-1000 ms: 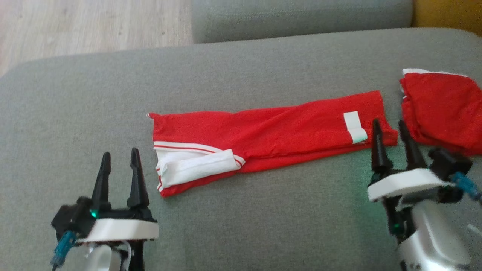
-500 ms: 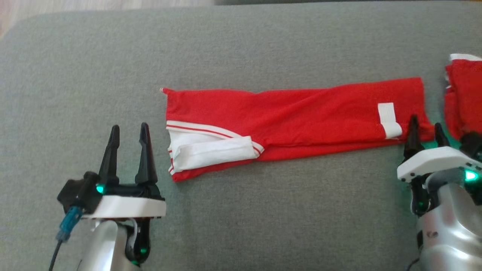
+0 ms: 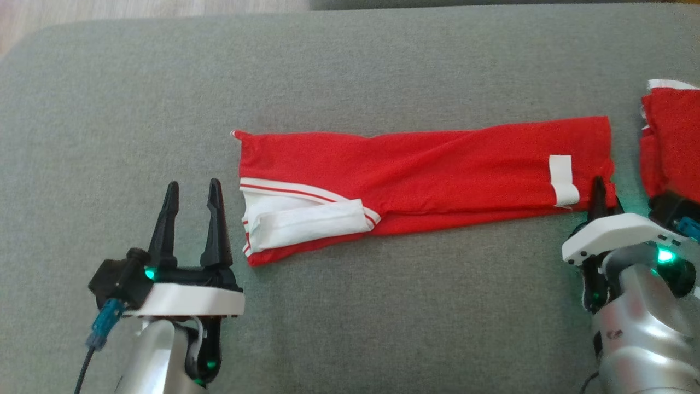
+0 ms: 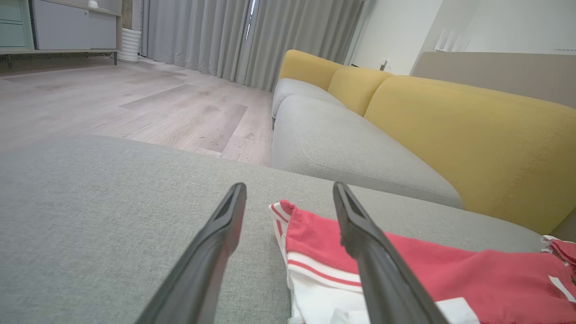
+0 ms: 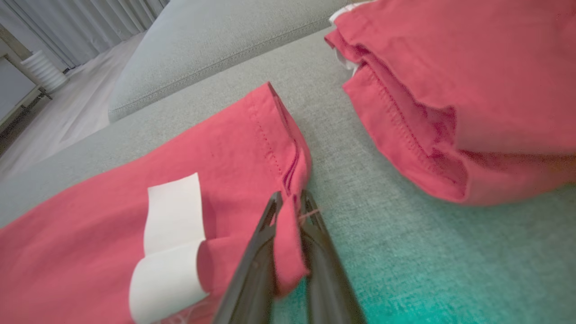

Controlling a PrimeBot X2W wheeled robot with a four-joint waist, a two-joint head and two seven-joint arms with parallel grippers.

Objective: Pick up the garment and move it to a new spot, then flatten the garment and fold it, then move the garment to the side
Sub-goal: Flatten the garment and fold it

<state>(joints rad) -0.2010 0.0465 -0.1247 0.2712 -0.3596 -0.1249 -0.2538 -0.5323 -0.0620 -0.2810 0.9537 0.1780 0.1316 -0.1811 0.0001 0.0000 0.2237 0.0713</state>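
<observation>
The garment (image 3: 426, 169) is a red piece with white trim, folded into a long strip across the grey sofa seat (image 3: 350, 65). A white label (image 3: 563, 179) lies near its right end. My right gripper (image 3: 600, 189) is shut on the strip's lower right corner; the right wrist view shows red cloth (image 5: 288, 234) pinched between the two dark fingers. My left gripper (image 3: 192, 191) stands open just left of the white-trimmed end (image 3: 301, 221), touching nothing. In the left wrist view that end (image 4: 315, 265) lies between and beyond the open fingers (image 4: 211, 252).
A second red folded garment (image 3: 670, 145) lies at the right edge, a hand's width from the strip (image 5: 450, 90). Yellow back cushions (image 4: 450, 135) and another grey seat (image 4: 351, 148) stand beyond. Wooden floor (image 4: 112, 99) lies past the seat's far left edge.
My right gripper has moved onto the strip's lower right corner and shut on it. The head camera tilted down between the first two frames. The left gripper has stayed open.
</observation>
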